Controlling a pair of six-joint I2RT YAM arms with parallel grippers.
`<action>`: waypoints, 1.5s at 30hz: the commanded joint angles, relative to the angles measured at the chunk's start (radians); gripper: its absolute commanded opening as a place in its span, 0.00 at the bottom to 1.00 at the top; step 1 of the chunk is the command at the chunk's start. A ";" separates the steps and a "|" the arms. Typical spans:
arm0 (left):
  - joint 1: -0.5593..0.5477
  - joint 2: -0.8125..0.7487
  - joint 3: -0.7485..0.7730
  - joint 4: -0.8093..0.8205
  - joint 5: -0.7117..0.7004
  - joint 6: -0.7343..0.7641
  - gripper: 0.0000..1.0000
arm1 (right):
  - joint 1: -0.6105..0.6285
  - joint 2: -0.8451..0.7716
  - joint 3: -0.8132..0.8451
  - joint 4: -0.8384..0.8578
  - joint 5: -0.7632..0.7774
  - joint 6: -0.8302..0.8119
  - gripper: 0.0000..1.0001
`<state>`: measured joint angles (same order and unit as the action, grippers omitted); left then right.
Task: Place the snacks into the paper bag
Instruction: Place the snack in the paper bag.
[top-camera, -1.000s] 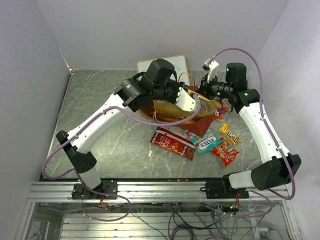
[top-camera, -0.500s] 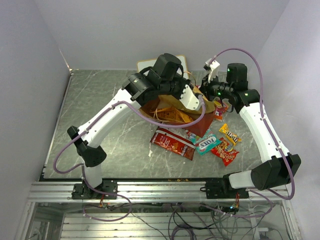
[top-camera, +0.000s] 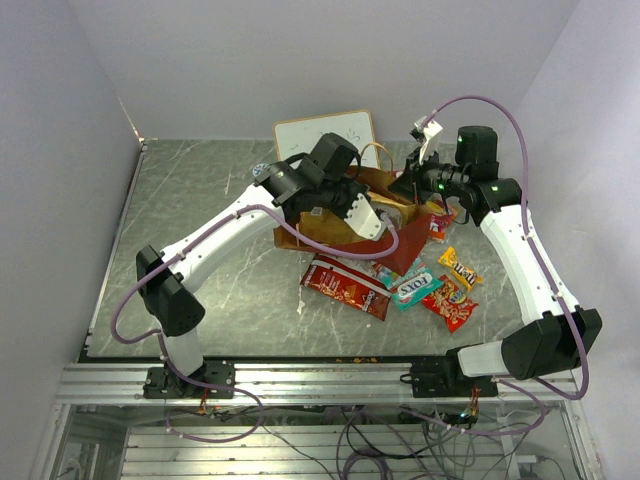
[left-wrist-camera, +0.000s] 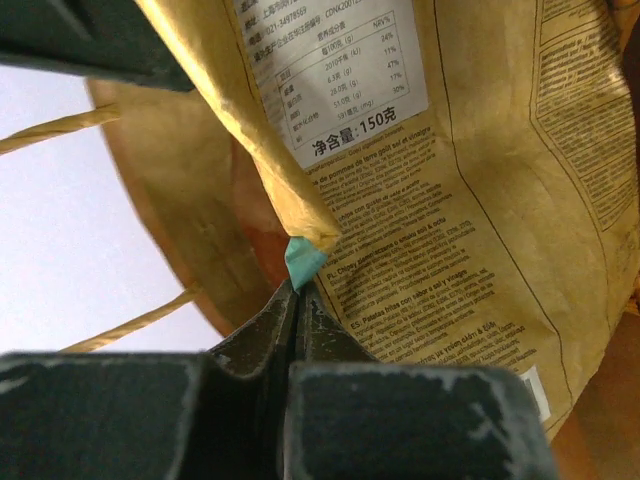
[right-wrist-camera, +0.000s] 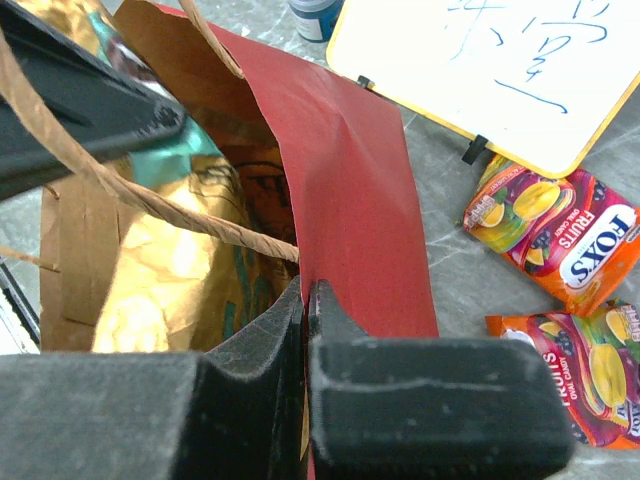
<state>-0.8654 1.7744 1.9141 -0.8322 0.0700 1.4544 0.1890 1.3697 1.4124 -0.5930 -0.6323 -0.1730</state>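
Observation:
The paper bag (top-camera: 404, 250), red outside and brown inside, stands upright behind the loose snacks. My right gripper (top-camera: 408, 188) is shut on its red rim (right-wrist-camera: 350, 200) and holds the mouth open. My left gripper (top-camera: 368, 218) reaches into the mouth, shut on the teal corner (left-wrist-camera: 303, 260) of a large gold foil packet (left-wrist-camera: 480, 200), which lies against the brown inner wall (left-wrist-camera: 190, 230). The packet also shows in the right wrist view (right-wrist-camera: 170, 290). On the table lie a long red chip bag (top-camera: 345, 285), a teal packet (top-camera: 415, 287), a yellow packet (top-camera: 460, 268) and a red-orange packet (top-camera: 450, 306).
A whiteboard (top-camera: 325, 135) stands behind the bag, with a blue-capped item (right-wrist-camera: 315, 15) beside it. Two orange Fox's packets (right-wrist-camera: 560, 235) lie right of the bag. Twisted handles (right-wrist-camera: 150, 200) cross the bag's mouth. Walls close in on the left, back and right.
My left arm has lowered and pushed the gold packet into the bag's mouth, uncovering the whiteboard. My right gripper has held the rim in place.

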 joint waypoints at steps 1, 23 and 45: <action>0.004 -0.053 -0.048 0.053 0.005 -0.028 0.07 | -0.013 -0.012 0.002 0.022 -0.014 0.009 0.00; 0.035 -0.105 -0.052 -0.229 0.340 0.069 0.11 | -0.029 -0.033 0.003 0.016 -0.027 0.012 0.00; 0.126 -0.370 -0.253 0.136 -0.004 -0.799 0.75 | -0.039 -0.056 -0.004 0.033 -0.024 0.029 0.00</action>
<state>-0.8055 1.4780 1.7466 -0.8238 0.1864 0.9127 0.1638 1.3548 1.4124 -0.5961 -0.6460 -0.1612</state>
